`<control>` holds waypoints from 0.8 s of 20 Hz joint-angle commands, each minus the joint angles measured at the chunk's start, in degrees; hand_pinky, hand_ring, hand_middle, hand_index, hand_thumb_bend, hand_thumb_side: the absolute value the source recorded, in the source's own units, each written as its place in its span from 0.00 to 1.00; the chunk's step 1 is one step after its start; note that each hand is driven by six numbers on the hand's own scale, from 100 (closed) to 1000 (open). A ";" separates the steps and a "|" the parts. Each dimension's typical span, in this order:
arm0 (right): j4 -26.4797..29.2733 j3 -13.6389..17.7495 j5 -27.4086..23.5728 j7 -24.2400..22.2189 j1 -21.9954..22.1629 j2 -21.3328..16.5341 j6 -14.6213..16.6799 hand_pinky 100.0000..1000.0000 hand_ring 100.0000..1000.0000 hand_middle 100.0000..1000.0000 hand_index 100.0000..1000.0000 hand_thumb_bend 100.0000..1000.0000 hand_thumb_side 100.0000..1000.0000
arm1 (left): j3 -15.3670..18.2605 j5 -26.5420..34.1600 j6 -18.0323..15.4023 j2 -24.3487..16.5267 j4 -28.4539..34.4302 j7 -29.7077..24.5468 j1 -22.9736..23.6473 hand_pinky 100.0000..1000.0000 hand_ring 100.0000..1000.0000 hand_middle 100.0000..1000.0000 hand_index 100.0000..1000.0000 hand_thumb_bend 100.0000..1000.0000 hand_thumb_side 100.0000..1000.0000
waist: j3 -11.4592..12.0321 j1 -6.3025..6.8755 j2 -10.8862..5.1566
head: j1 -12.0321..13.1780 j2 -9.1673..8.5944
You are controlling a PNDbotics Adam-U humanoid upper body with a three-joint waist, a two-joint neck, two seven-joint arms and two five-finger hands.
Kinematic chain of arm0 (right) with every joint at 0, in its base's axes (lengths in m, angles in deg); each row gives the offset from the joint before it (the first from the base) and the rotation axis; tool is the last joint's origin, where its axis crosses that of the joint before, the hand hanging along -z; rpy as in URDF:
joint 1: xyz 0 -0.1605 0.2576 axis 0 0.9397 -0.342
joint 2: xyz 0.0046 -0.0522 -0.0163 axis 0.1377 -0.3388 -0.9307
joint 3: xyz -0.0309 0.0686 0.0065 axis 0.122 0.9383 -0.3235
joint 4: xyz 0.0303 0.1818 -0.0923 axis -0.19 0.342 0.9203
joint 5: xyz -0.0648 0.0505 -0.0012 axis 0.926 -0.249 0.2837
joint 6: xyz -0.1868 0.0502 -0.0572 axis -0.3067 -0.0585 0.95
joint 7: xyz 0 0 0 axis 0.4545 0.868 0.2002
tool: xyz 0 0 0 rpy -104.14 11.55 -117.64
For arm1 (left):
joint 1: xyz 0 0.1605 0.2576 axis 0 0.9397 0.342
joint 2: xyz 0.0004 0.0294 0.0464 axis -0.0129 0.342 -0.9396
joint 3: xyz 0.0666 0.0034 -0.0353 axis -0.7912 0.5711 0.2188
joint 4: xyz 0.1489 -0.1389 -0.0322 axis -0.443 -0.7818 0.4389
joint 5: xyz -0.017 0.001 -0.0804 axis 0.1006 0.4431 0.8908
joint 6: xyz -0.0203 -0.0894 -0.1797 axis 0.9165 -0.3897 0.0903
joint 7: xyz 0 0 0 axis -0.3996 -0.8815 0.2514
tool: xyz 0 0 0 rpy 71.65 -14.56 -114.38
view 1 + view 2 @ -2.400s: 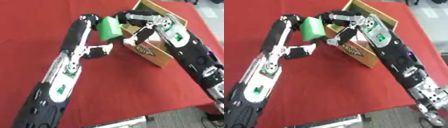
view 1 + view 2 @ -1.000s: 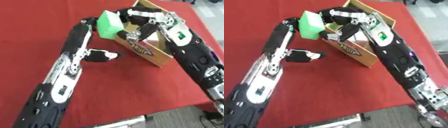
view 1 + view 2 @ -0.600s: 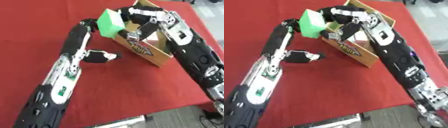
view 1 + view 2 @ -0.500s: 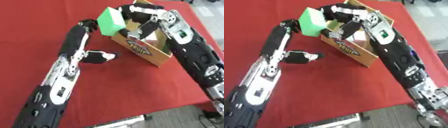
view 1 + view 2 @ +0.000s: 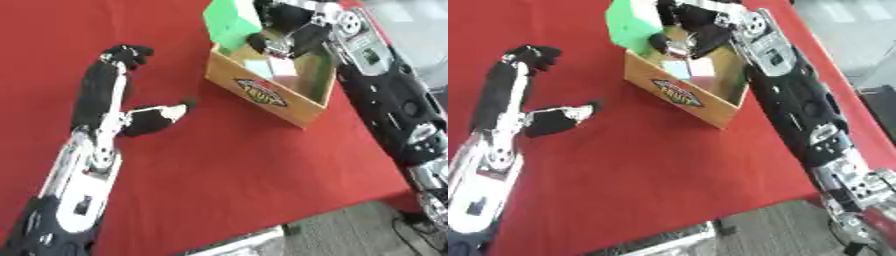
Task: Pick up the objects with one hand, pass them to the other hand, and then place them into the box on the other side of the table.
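A green block (image 5: 229,22) hangs over the near left corner of the wooden box (image 5: 302,112), with my right hand (image 5: 282,19) shut on it from the right. The box stands on the red table and shows a printed label on its front wall. Inside it lie a pale blue thing (image 5: 260,68) and a pink thing (image 5: 284,67). My left hand (image 5: 150,120) is low over the cloth to the left of the box, open, holding nothing and well apart from the block.
The red tablecloth (image 5: 219,170) ends at the lower right, where grey floor (image 5: 350,235) shows. A pale strip (image 5: 236,244) lies along the table's near edge. My left arm reaches in from the lower left.
My left hand has let go of the green block and dropped back to the left. My right hand has carried the block up and over the box's corner. The camera has also shifted.
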 commanded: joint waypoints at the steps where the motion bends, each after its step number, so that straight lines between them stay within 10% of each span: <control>1: 0.53 4.76 -1.51 -0.94 0.55 -3.85 0.06 0.81 0.96 0.41 0.58 0.00 0.29 | 1.81 0.09 2.11 -3.88 5.79 -0.14 -0.19 0.65 0.62 0.57 0.74 0.73 0.27 | -0.27 0.51 -0.73 | -0.58 -2.16; 16: -3.58 13.24 8.27 10.18 7.67 -8.68 3.74 0.81 0.95 0.40 0.57 0.00 0.22 | 9.01 1.44 11.07 -16.85 20.82 -2.78 3.64 0.66 0.64 0.60 0.74 0.75 0.26 | -0.29 4.31 0.77 | -1.13 -10.09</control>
